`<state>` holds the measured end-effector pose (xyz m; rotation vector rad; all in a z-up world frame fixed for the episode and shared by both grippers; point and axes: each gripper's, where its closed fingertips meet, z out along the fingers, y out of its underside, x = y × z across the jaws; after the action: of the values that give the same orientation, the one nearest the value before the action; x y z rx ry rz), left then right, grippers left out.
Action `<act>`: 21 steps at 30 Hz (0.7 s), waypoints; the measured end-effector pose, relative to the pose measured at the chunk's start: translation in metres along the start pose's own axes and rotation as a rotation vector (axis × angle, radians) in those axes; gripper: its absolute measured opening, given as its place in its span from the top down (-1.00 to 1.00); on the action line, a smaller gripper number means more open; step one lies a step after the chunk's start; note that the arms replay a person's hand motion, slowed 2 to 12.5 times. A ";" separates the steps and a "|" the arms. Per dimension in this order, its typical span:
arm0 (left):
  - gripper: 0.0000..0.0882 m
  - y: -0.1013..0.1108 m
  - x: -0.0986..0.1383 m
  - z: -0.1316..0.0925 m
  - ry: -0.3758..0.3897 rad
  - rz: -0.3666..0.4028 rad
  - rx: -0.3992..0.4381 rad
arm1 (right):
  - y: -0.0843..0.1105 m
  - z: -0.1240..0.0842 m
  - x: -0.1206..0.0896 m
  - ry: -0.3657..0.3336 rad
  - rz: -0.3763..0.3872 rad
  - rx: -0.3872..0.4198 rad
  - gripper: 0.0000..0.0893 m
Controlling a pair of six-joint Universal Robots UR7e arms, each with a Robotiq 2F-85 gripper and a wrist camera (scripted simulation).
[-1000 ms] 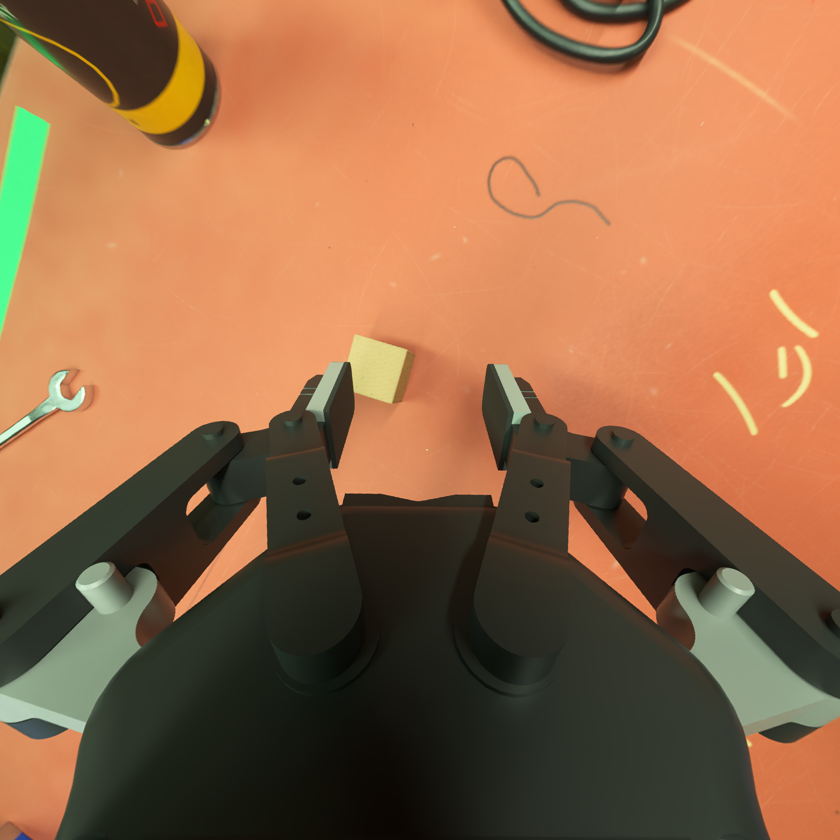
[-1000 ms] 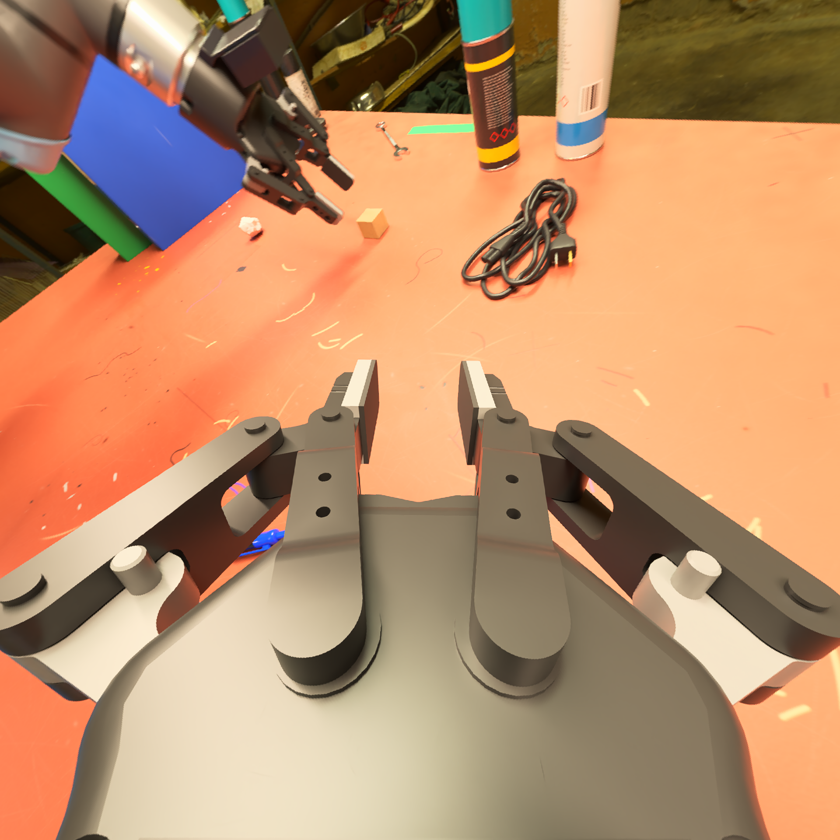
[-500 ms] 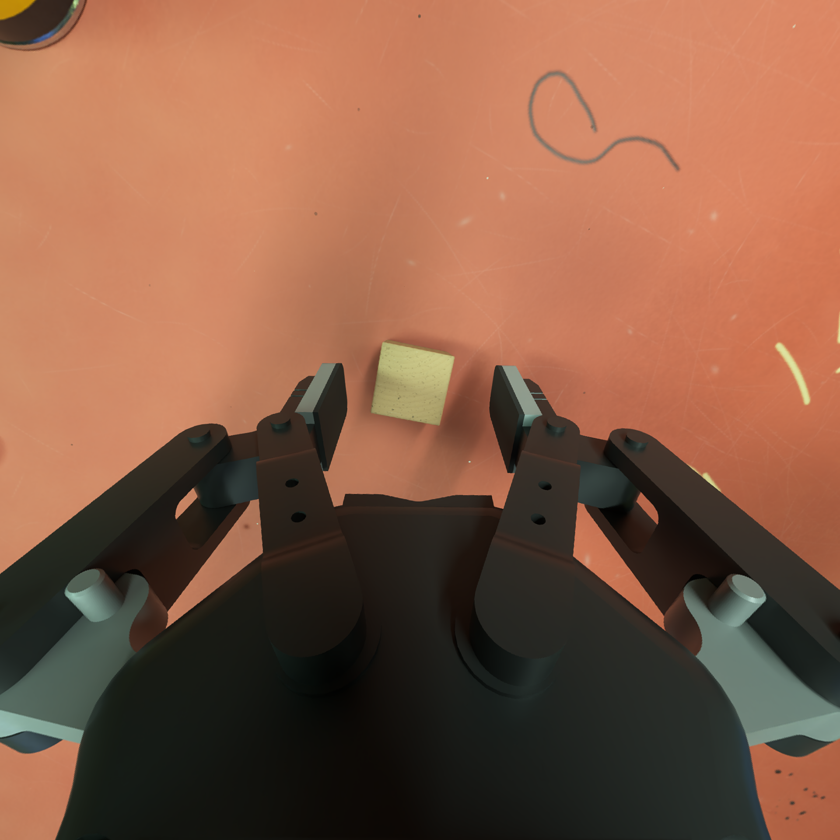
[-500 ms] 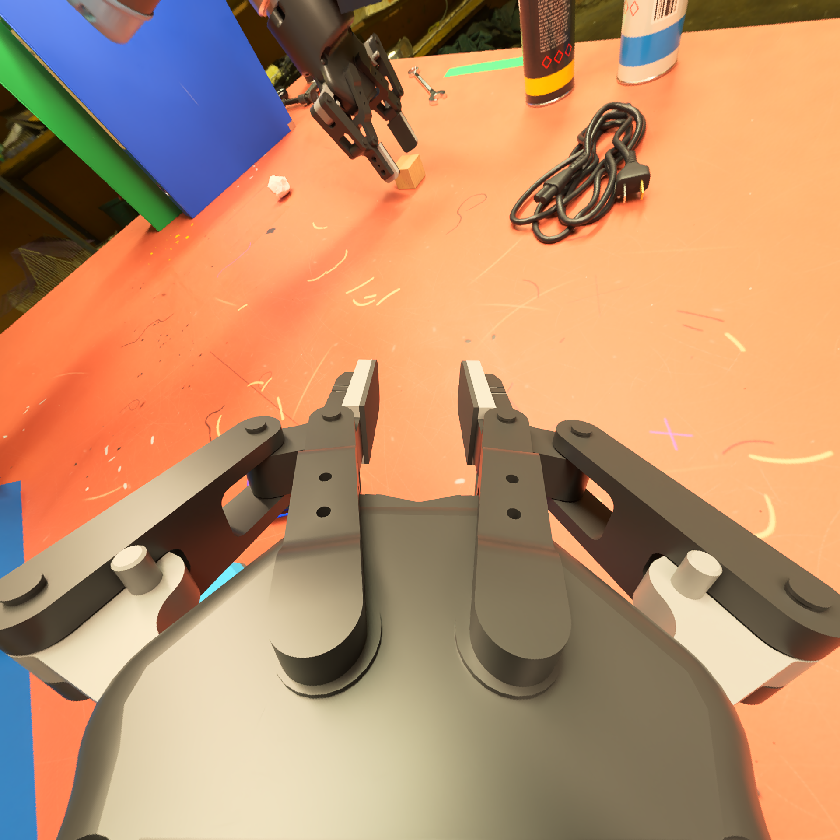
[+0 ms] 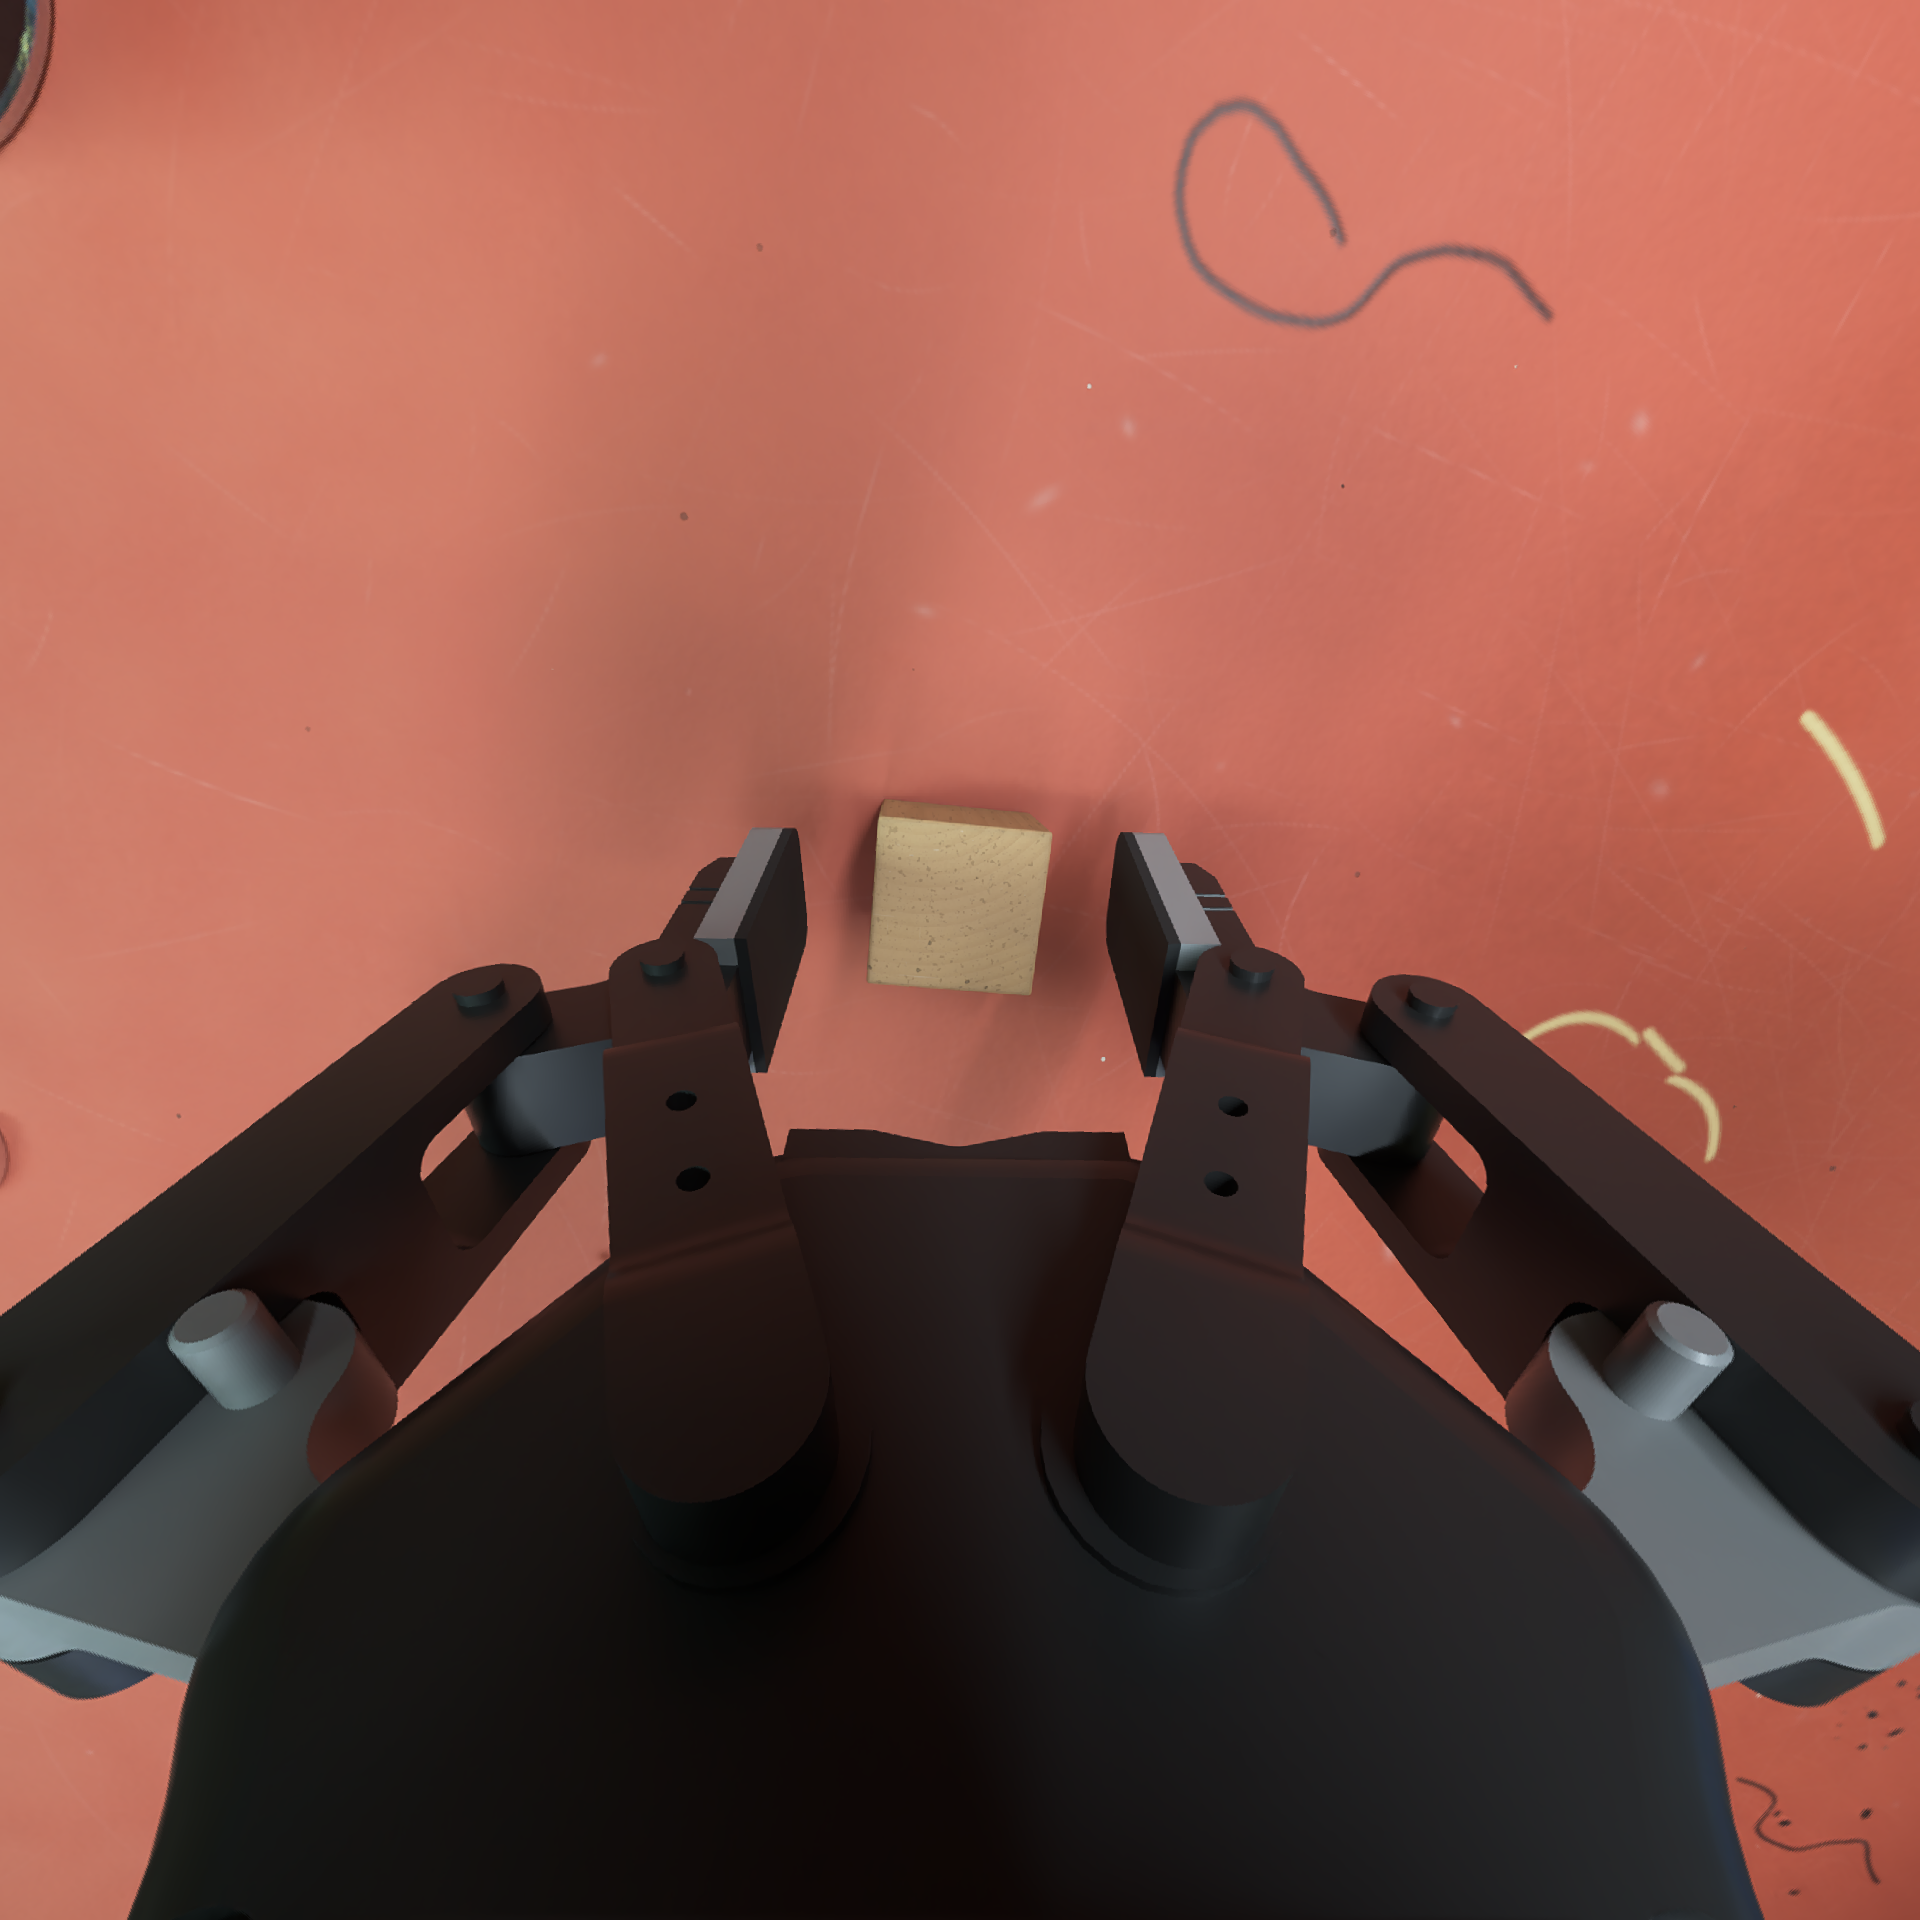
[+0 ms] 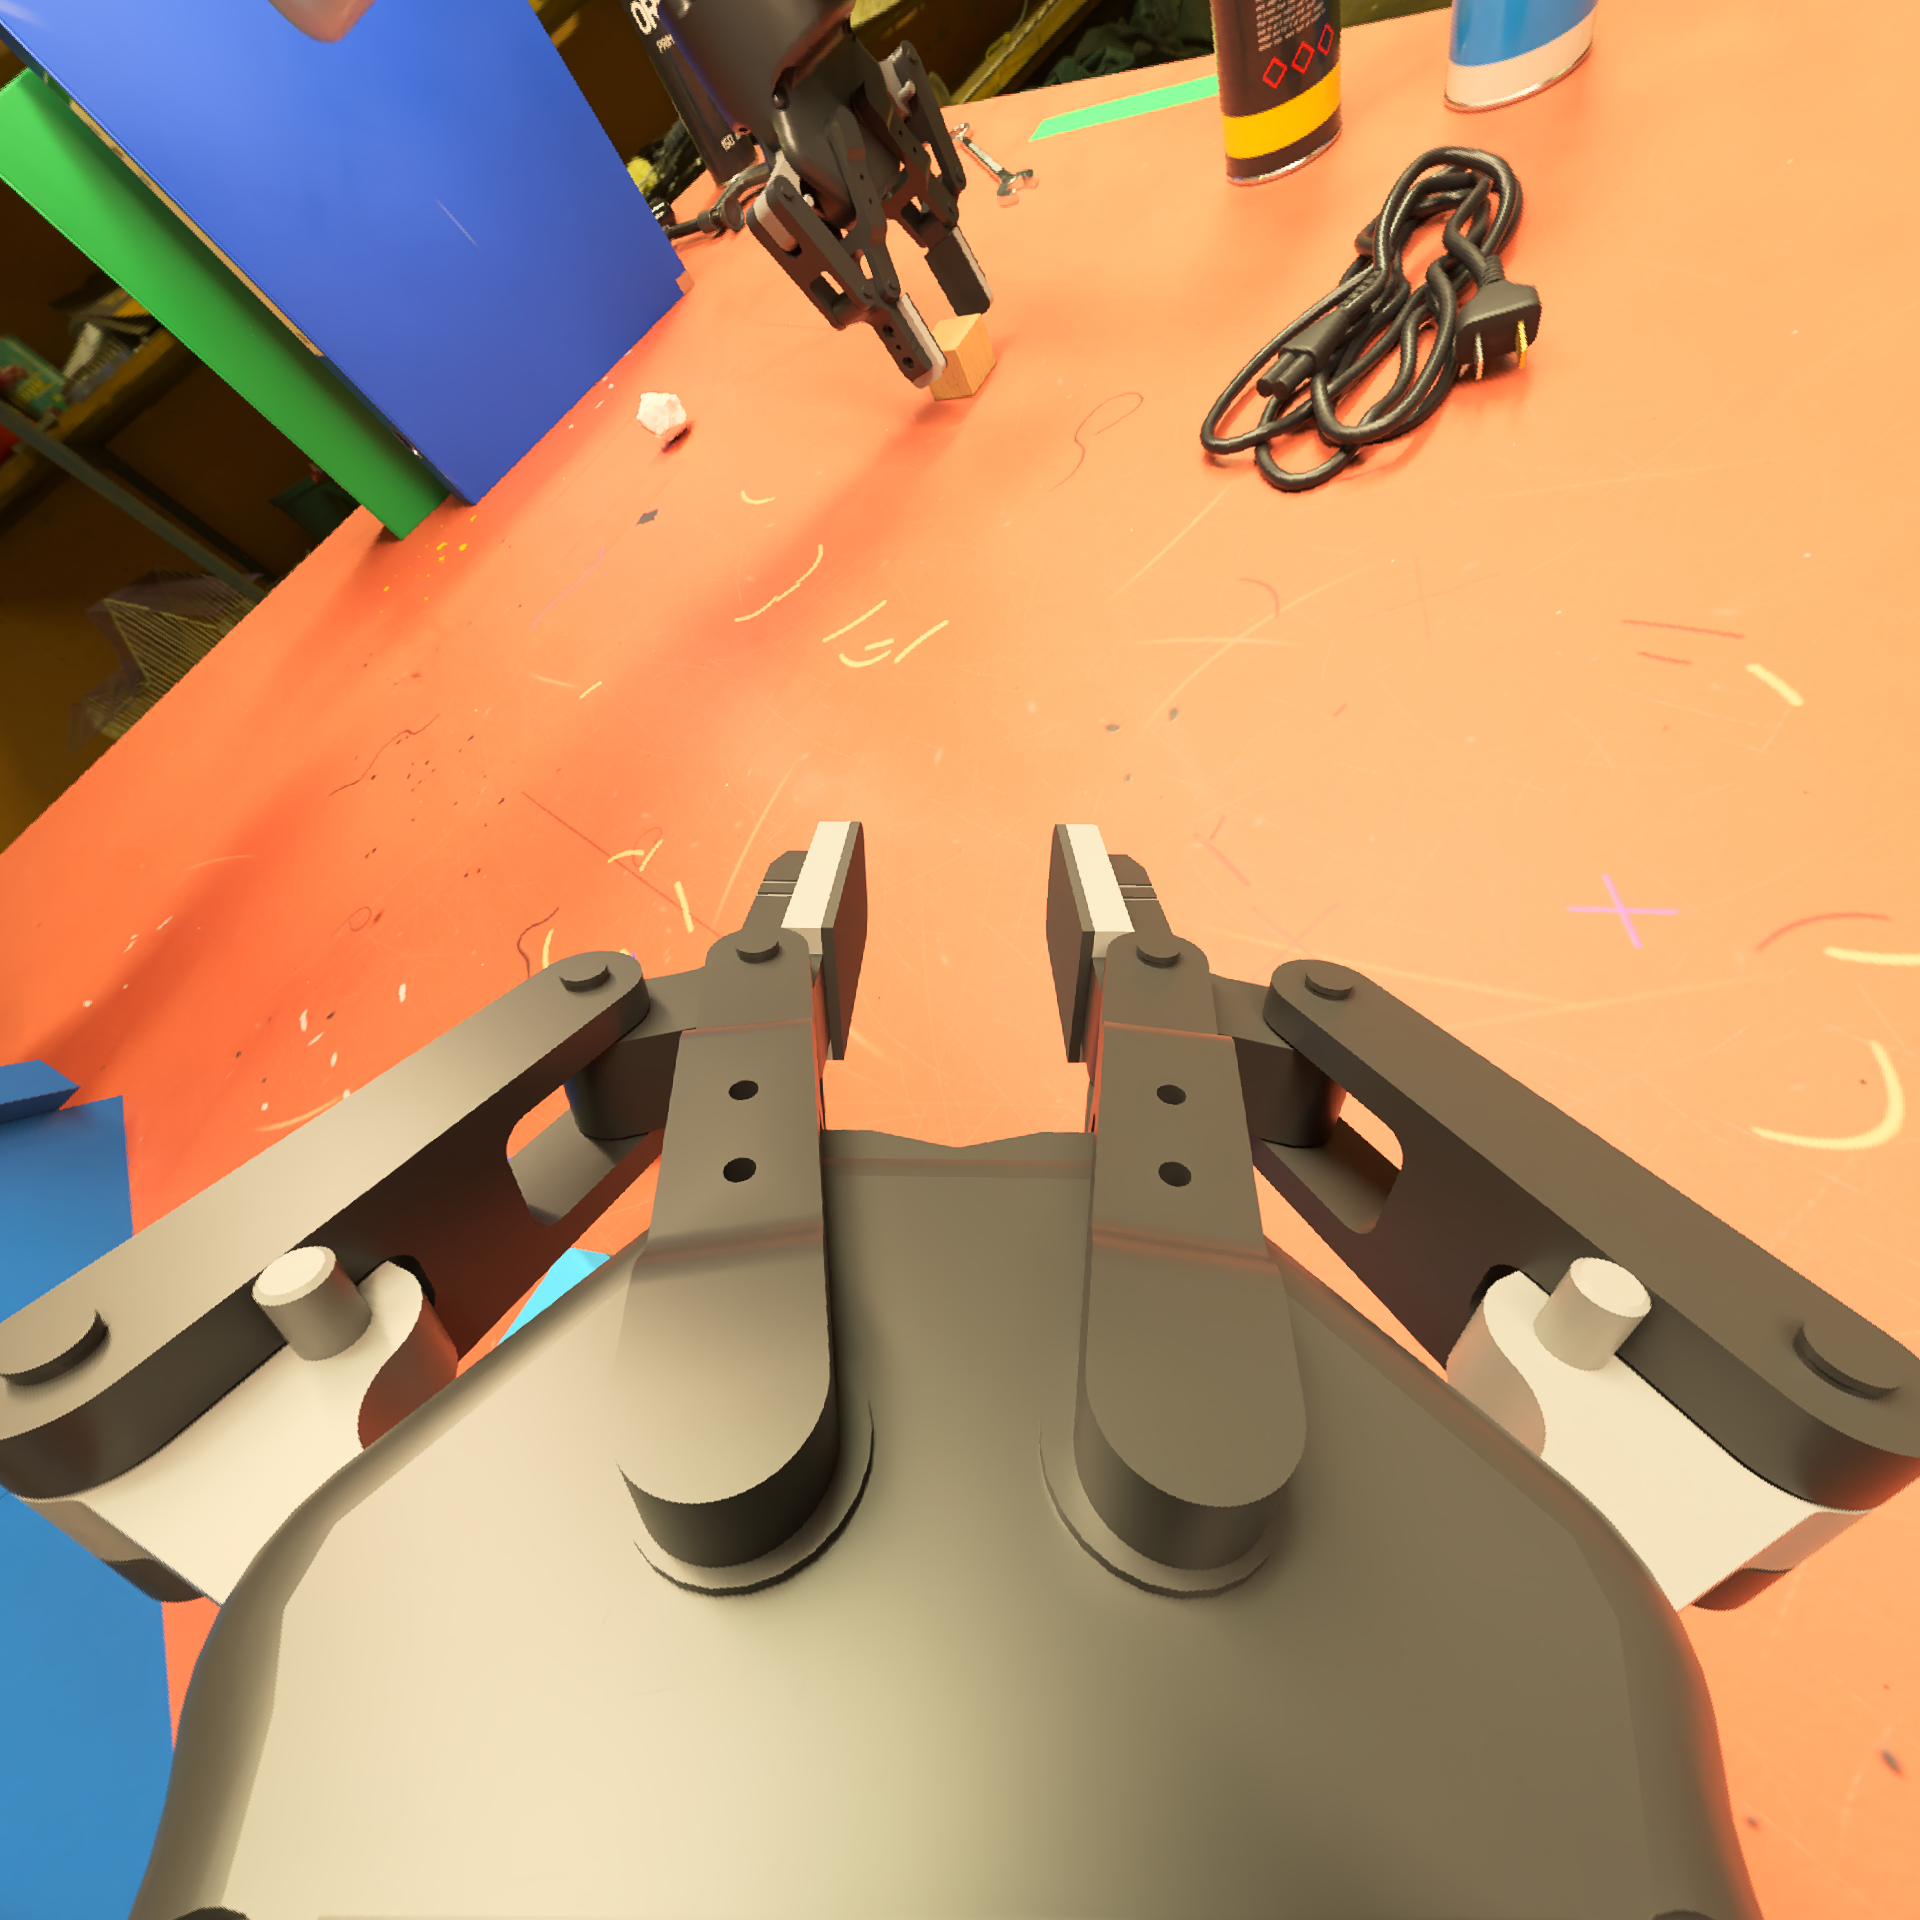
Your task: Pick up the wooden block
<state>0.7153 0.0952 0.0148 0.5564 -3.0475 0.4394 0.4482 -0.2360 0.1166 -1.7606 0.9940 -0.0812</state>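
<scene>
Left tool [image 5: 956, 940] parted, straddling wooden block [image 5: 957, 900]

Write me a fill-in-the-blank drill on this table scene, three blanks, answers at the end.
1. The wooden block sits ____ the two fingers of the left tool.
2. The left tool is ____, not touching the block.
3. The coiled cable is ____ in colour.

Answers: between; open; black
</scene>
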 end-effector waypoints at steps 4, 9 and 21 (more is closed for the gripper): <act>-0.09 0.000 0.000 0.001 -0.003 0.028 -0.012 | 0.003 -0.001 0.000 -0.003 0.015 -0.006 0.29; 0.16 0.001 -0.003 0.001 -0.036 0.069 -0.027 | 0.007 -0.001 0.000 -0.005 0.030 -0.020 0.29; 0.35 0.003 0.000 0.001 -0.056 0.123 -0.036 | 0.009 0.004 0.000 -0.019 0.038 -0.047 0.29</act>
<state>0.7148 0.0973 0.0129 0.3882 -3.1478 0.3766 0.4452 -0.2343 0.1078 -1.7808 1.0227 -0.0169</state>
